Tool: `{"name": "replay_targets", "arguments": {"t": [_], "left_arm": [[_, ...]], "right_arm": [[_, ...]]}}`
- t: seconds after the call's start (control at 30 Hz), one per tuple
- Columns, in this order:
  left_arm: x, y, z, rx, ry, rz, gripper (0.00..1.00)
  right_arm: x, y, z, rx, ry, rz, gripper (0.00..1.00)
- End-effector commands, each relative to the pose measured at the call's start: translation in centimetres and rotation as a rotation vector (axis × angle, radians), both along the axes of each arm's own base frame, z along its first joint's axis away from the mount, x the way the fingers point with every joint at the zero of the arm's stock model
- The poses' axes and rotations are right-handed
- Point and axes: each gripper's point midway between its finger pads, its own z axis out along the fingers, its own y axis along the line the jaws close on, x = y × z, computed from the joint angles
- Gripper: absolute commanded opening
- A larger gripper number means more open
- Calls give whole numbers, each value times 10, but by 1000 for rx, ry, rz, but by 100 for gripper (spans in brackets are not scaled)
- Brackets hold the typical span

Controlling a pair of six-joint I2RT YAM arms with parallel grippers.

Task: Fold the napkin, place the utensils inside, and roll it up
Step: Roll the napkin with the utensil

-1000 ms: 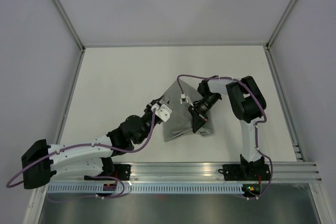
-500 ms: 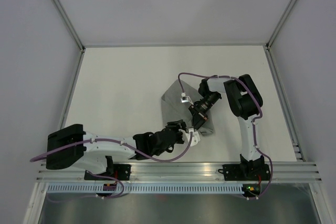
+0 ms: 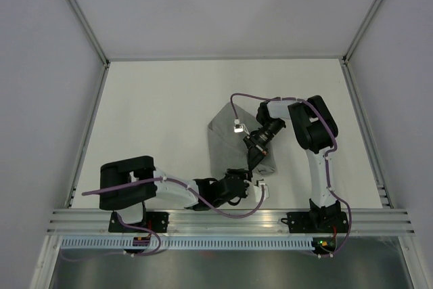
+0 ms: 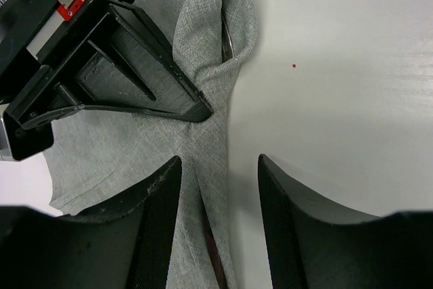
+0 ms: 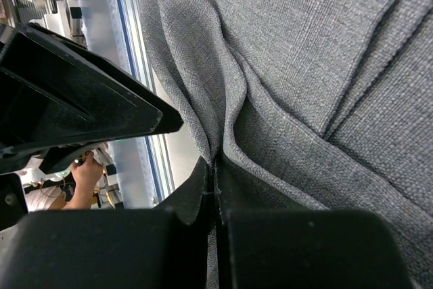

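From above, showing the napkin [image 3: 226, 137] bunched in a folded heap on the white table [image 3: 155, 113], with the right pincer [image 3: 252, 166] down on its near right edge and the left pincer [image 3: 247, 179] low, just beside the near corner. Through the left wrist, looking along one edge of the napkin [image 4: 196, 45], with the left pincer [image 4: 218, 160] spread wide above cloth edge and bare table [image 4: 338, 99], gripping nothing, and the right pincer [image 4: 199, 105] pressed onto a crease. Through the right wrist, finding the right pincer [image 5: 215, 177] clamped tight on a raised fold of the napkin [image 5: 304, 65].
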Motion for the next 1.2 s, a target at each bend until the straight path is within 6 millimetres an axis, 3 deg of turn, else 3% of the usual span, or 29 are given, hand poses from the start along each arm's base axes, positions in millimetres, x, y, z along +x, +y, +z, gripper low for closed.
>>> {"name": "replay_targets", "arguments": {"t": [0.0,0.2,0.63,0.83,1.17], "left_arm": [[8,-23,16,-109,4,17,55],[22,-18,8,-96,8,51,55],[28,-16,-19,-20,93,38,53],[26,-15,-32,20,162,33,41],[23,-10,-41,52,280,23,8]], "right_arm": [[20,-11,-32,-22,-120,47,0],[20,-11,-34,-23,-113,45,0],[20,-14,-37,-25,-95,42,0],[17,-14,-36,-21,-81,44,0],[17,-13,-30,-9,-73,46,0]]}}
